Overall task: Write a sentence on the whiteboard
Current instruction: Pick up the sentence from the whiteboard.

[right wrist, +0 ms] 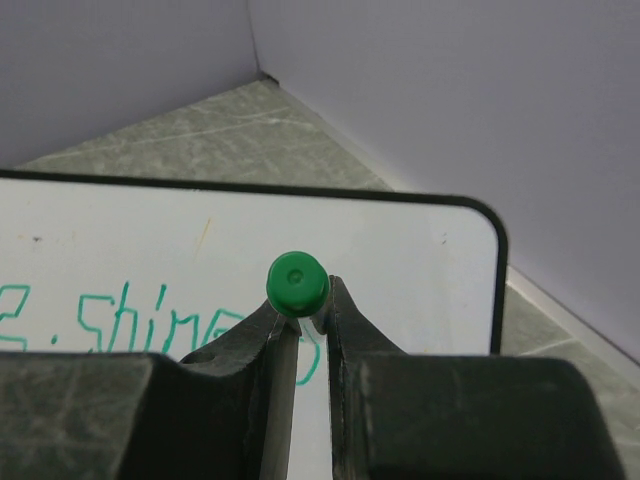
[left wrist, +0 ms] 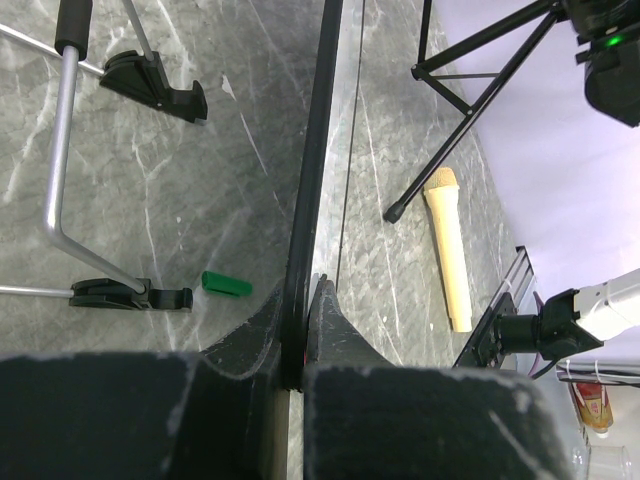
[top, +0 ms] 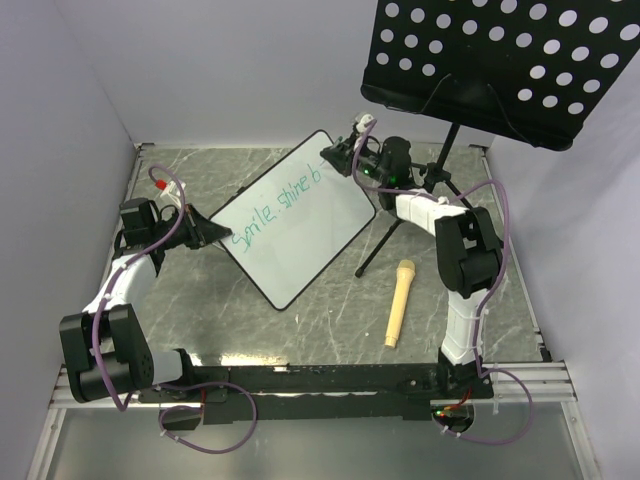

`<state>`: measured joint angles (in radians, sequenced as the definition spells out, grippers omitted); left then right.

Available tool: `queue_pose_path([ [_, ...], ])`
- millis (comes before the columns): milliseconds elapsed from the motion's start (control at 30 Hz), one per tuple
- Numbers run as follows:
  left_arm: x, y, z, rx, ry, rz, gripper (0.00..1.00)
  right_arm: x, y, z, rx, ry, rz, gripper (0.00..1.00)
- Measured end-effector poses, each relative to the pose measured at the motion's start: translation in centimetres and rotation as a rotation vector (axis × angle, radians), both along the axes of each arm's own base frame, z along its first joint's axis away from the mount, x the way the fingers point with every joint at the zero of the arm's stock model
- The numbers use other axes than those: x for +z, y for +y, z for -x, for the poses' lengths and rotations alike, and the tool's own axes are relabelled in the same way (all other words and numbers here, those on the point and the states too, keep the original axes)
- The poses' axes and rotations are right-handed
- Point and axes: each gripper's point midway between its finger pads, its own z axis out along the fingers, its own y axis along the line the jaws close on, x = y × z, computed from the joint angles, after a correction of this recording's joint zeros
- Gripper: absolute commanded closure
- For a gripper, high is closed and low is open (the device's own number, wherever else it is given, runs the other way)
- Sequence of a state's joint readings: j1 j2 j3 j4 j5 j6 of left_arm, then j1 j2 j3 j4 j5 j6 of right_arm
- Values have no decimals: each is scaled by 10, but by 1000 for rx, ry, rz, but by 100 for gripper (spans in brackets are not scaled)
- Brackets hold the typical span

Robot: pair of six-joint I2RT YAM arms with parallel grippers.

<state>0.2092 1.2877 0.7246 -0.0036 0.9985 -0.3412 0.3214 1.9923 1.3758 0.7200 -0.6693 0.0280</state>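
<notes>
The whiteboard (top: pixel 310 245) lies slanted in the middle of the table. The teal sentence (top: pixel 275 212) reads "Smile, shine b" along its upper long edge. My left gripper (top: pixel 217 236) is shut on the board's left edge. In the left wrist view the jaws (left wrist: pixel 303 305) pinch the black frame (left wrist: pixel 318 150). My right gripper (top: pixel 347 156) is over the board's far right corner, shut on a green marker (right wrist: pixel 297 283). In the right wrist view the marker stands over the last written letter, with "shine" (right wrist: pixel 150 322) to its left on the board (right wrist: pixel 150 240).
A black perforated music stand (top: pixel 500 60) rises at the back right, its tripod leg (top: pixel 375 255) reaching down beside the board. A beige microphone (top: pixel 397 302) lies right of the board. A green marker cap (left wrist: pixel 226 284) lies on the table under the board's edge, near its wire feet (left wrist: pixel 60 150).
</notes>
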Motion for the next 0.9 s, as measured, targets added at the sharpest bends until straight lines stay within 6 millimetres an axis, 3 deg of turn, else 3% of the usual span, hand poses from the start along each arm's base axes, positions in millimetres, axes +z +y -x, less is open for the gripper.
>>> queue_pose_path([
  [200, 0, 0, 0, 0, 0, 0, 99, 13, -2, -7, -7, -29, -5, 100],
  [900, 0, 0, 0, 0, -1, 0, 99, 4, -7, -6, 24, -2, 2, 100],
])
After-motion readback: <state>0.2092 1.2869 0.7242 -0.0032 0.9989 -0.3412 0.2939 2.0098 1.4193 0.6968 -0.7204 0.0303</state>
